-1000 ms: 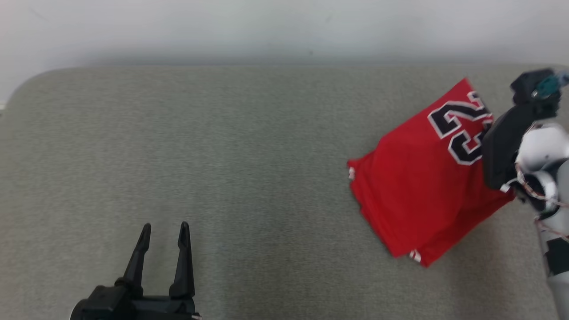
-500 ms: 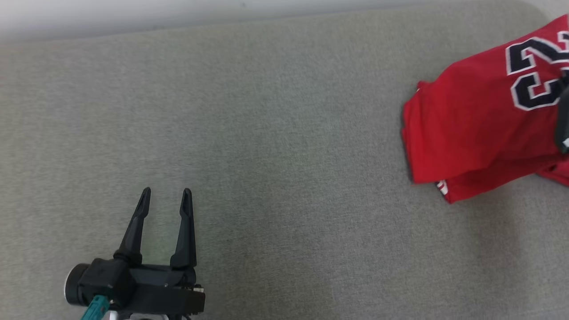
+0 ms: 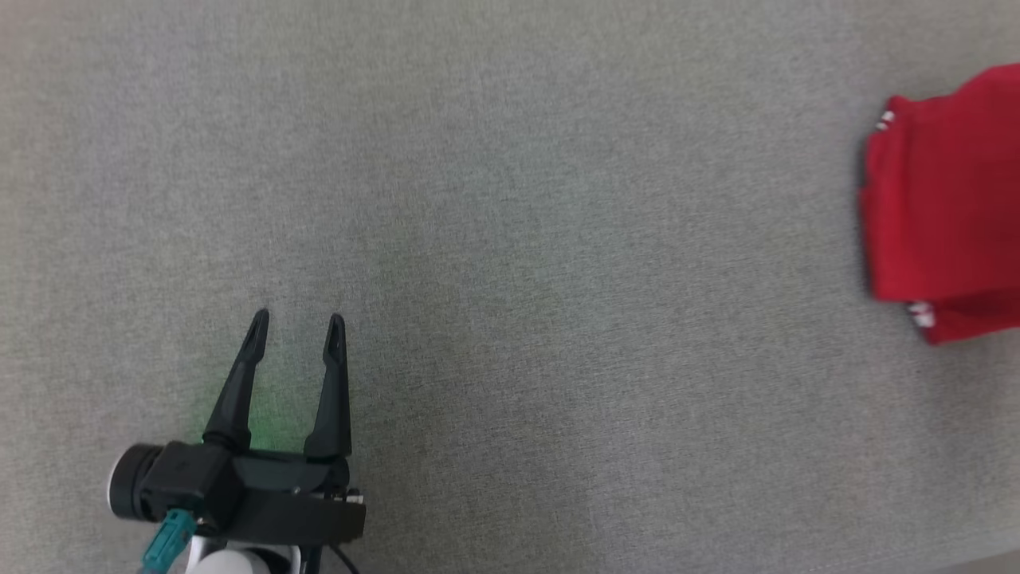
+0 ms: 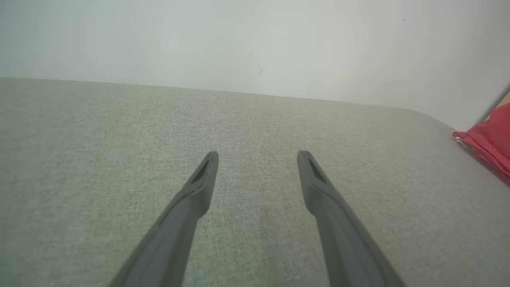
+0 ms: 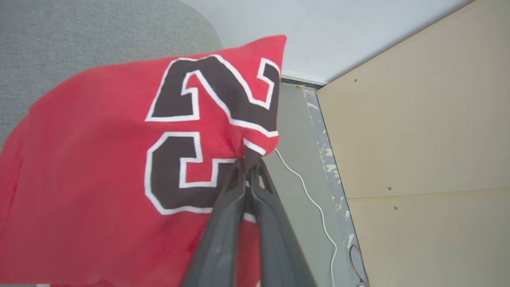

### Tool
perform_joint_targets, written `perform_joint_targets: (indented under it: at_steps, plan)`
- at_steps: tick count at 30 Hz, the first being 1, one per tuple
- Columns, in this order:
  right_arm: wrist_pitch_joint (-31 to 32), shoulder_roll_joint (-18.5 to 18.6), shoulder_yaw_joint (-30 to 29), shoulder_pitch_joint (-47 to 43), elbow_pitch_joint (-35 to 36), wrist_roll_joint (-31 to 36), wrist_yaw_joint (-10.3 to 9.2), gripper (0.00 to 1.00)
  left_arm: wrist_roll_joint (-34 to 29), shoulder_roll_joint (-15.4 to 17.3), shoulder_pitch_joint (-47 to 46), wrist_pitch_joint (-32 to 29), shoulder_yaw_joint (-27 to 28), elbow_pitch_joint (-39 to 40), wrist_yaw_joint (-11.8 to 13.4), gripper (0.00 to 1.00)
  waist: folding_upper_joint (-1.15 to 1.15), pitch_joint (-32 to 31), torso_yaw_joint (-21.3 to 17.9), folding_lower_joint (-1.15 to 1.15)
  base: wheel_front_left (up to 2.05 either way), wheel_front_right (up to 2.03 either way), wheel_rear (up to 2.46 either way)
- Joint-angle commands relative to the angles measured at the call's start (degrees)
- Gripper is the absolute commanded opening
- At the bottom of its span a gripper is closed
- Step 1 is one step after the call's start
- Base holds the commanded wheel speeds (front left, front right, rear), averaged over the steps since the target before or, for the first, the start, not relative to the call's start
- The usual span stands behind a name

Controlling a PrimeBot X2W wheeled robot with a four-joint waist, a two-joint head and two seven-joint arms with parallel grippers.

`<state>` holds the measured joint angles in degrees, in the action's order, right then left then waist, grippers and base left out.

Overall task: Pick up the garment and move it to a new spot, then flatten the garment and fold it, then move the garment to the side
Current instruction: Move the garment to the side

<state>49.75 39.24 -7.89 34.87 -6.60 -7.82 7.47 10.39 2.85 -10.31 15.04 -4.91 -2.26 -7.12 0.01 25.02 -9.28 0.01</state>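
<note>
The garment (image 5: pixel 99 175) is a folded red jersey with dark, white-edged numerals. In the head view the garment (image 3: pixel 944 199) lies at the right edge of the grey surface, partly cut off. My right gripper (image 5: pixel 250 161) is shut, pinching the jersey's edge beside the numerals, and the cloth hangs lifted over the surface's right end. Far to the left, my left gripper (image 3: pixel 296 320) stands open with nothing between its fingers, hovering over bare grey fabric. In the left wrist view, the left gripper (image 4: pixel 258 154) points toward the wall, and the garment (image 4: pixel 488 139) shows at the right edge.
The grey padded surface (image 3: pixel 510 239) spans the head view. A pale wall (image 4: pixel 255 40) stands behind it. Past the surface's right end are a floor (image 5: pixel 295 131), a white cable (image 5: pixel 314 203) and beige panels (image 5: pixel 418 119).
The head camera has tilted down and turned right, and the right arm has carried the jersey toward the picture's right edge and left the frame. The left gripper stays open.
</note>
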Motion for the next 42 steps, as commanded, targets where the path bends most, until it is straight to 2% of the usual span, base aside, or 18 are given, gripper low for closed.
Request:
perform_joint_targets:
  at_steps: [1,4,8,12,13,14,15,16,20,24,34,42]
  plan:
    - [-1.96,0.79,-1.38,-0.82,-0.81,1.19,-0.01,0.0,-0.69,0.15,-1.24,0.14,-0.18,0.42,-0.34,1.0,-0.01,1.58,0.54,-0.01,0.0,0.0,0.0]
    - [-5.64,1.07,-3.65,-1.38,-2.7,3.24,-0.01,0.0,-1.48,0.45,-2.21,0.15,-0.61,1.6,-0.38,1.0,-0.01,3.11,1.11,-0.01,0.0,0.0,0.0]
    - [-9.03,-0.76,-7.2,-1.47,-5.12,5.3,-0.01,0.0,-2.03,0.98,-3.07,0.15,-0.74,3.07,-0.32,1.0,-0.01,4.69,1.5,-0.01,0.0,0.0,0.0]
    - [-13.08,-2.62,-12.41,-1.76,-7.73,10.51,-0.02,0.0,-2.47,1.81,-3.81,0.15,-1.05,5.66,-0.37,1.0,-0.01,5.89,1.75,-0.01,0.0,0.0,0.0]
    - [-13.99,-3.09,-13.42,-2.1,-8.26,11.82,-0.01,0.1,-2.34,1.99,-3.61,0.15,-1.06,6.09,-0.29,1.0,-0.01,5.9,1.74,-0.01,0.0,0.0,0.0]
    - [-14.93,-3.67,-14.6,-2.38,-8.72,12.82,-0.02,0.34,-2.4,2.25,-3.37,0.15,-1.08,6.57,-0.3,1.0,-0.01,5.85,1.73,-0.01,0.0,0.0,0.0]
    - [-15.86,-4.14,-15.67,-2.73,-9.11,13.94,-0.02,0.52,-2.31,2.34,-3.03,0.15,-0.99,6.9,-0.3,1.0,-0.01,5.79,1.69,-0.01,0.0,0.0,0.0]
    - [-16.97,-4.77,-16.78,-2.91,-9.31,14.63,-0.01,1.0,-2.21,2.43,-2.78,0.15,-0.82,7.21,-0.3,1.0,-0.01,5.61,1.64,-0.01,0.0,0.0,0.0]
    - [-22.19,-7.65,-18.43,-3.53,-9.51,16.14,-0.01,1.0,-1.87,2.95,-1.47,0.15,-0.06,7.69,-0.31,1.0,-0.01,4.14,0.93,-0.01,0.0,0.0,0.0]
    - [-27.73,-10.12,-16.84,-4.55,-8.35,15.1,-0.01,1.0,-1.27,2.09,-0.71,0.15,1.72,7.96,-0.29,1.0,-0.01,1.46,0.24,-0.01,0.0,0.0,0.0]
    - [-39.86,-19.96,-8.54,-12.78,0.22,9.15,-0.01,1.0,-0.41,0.61,4.08,0.15,5.14,3.6,-0.29,1.0,-0.01,-9.48,1.02,-0.01,0.0,0.0,0.0]
    - [-47.5,-23.31,-2.16,-22.29,3.92,3.77,-0.02,1.0,0.67,0.03,8.76,0.15,8.06,0.35,1.26,1.0,-0.01,-17.93,3.08,-0.01,0.0,0.0,0.0]
